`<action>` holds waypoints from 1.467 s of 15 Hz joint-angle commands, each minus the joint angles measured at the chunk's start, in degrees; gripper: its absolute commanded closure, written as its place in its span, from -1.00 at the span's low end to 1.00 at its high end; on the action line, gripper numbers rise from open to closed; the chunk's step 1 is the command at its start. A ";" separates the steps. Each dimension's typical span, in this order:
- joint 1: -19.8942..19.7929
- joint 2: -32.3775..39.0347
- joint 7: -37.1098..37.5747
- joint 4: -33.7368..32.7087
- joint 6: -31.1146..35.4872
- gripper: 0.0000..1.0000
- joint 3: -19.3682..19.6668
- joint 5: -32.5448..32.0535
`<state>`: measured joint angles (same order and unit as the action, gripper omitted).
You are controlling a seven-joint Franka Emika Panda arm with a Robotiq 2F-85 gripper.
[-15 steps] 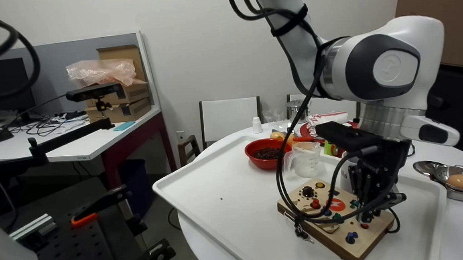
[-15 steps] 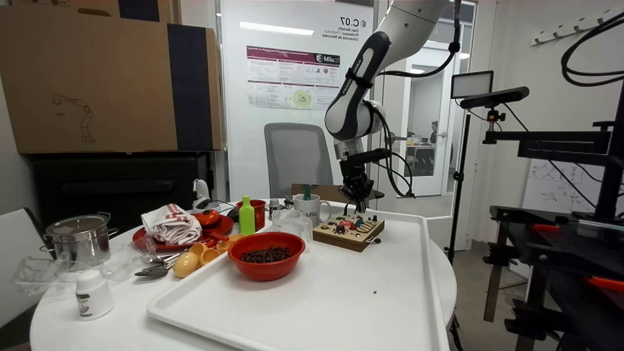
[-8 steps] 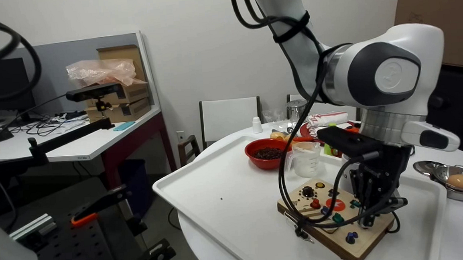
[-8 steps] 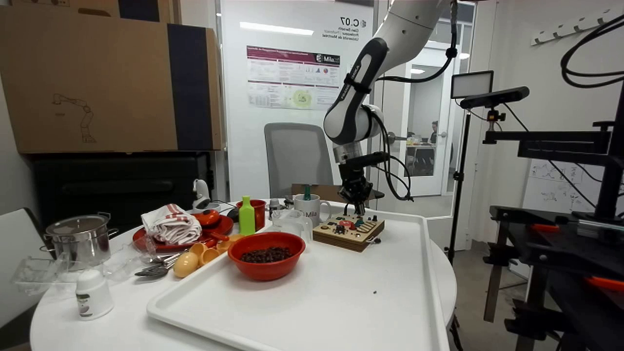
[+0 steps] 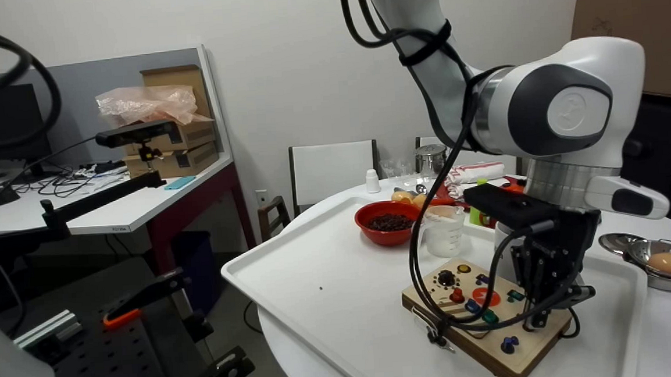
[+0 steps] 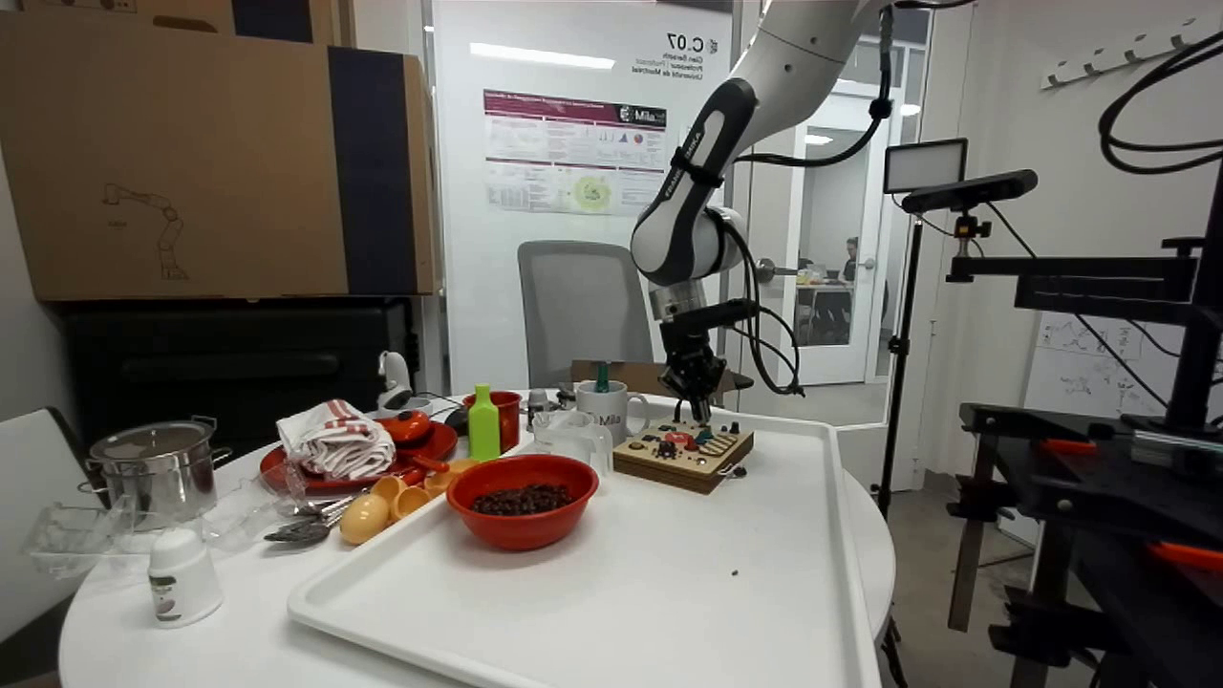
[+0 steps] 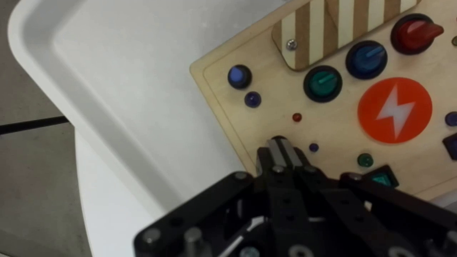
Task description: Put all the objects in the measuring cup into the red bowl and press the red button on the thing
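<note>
Button board [image 7: 342, 107] is being overhung by the gripper [image 7: 280, 143], jaws pressed together, a dark-rimmed control [image 7: 278, 137], presumably the red button, being mostly hidden underneath.

Dark pcs [image 6: 523, 500] in red bowl [image 6: 521, 533], cup [image 5: 444, 235] nr, wood brd [image 7: 332, 119]

My arm [image 5: 499, 108] is white, with dark grey panels [image 5: 525, 107], silver rings [image 5: 562, 186], black cables [image 5: 470, 107], black strap [image 5: 427, 44]. My gripper [image 7: 284, 151] is black: silver screws [image 7: 151, 235], grey fingertips [image 7: 276, 151].
</note>
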<state>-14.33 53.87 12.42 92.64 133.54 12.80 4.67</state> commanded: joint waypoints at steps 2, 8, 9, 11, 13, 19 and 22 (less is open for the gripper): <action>0.01 1.53 0.87 -1.84 -1.34 1.00 0.08 0.20; -0.12 2.40 0.81 -2.52 -2.17 1.00 -0.38 0.50; -0.11 2.41 0.77 -2.58 -2.34 1.00 -0.42 0.51; 0.05 1.08 0.66 -1.96 -1.96 1.00 -0.22 0.35; 0.19 -0.27 0.25 -1.20 -1.55 1.00 -0.06 0.11; 1.11 -5.05 -0.06 2.11 2.02 1.00 0.95 -0.96; 0.88 -7.31 -3.09 3.33 1.31 1.00 -0.10 -1.63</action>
<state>-13.94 50.34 12.00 92.27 134.31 13.20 4.25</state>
